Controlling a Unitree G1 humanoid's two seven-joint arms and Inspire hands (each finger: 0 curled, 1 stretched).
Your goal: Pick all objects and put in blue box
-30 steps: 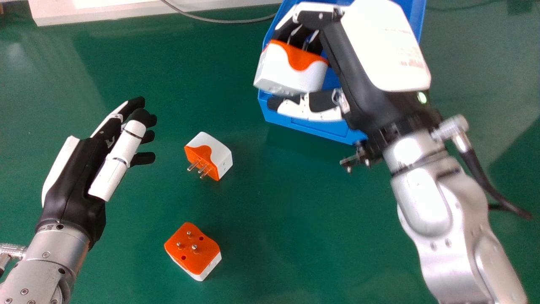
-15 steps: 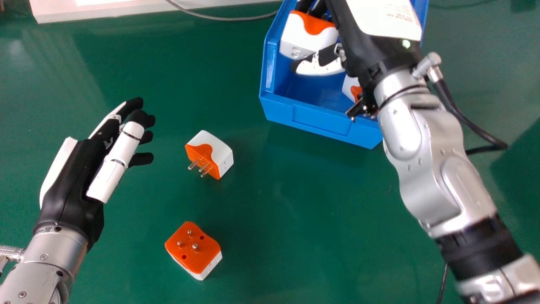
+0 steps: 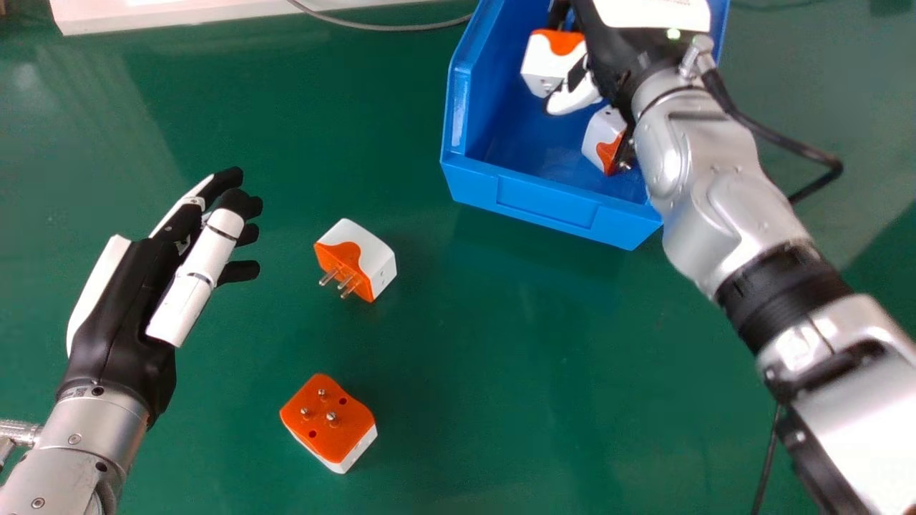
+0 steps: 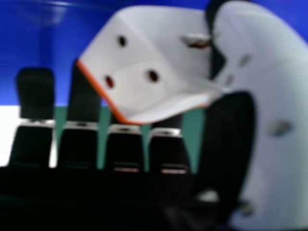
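My right hand (image 3: 581, 84) is over the inside of the blue box (image 3: 551, 219), its thumb and fingers closed on a white and orange adapter (image 3: 547, 66). In the right hand view the held adapter (image 4: 144, 62) sits between the fingers and the thumb (image 4: 274, 110) of my right hand. A second adapter (image 3: 603, 138) lies on the box floor, beside the wrist. On the table, one adapter (image 3: 363, 252) rests with its pins pointing sideways, and another (image 3: 329, 422) lies pins up nearer the front. My left hand (image 3: 136, 300) is open at the left, apart from both.
The green table (image 3: 458, 357) carries everything. A white ledge (image 3: 164, 16) runs along the back left, with a grey cable (image 3: 379, 27) beside it. A black cable loops off the right wrist. The box's near wall faces the table's middle.
My right hand has moved away from the robot and down into the box with the adapter, uncovering the box's near part and the adapter inside. The left hand has barely moved.
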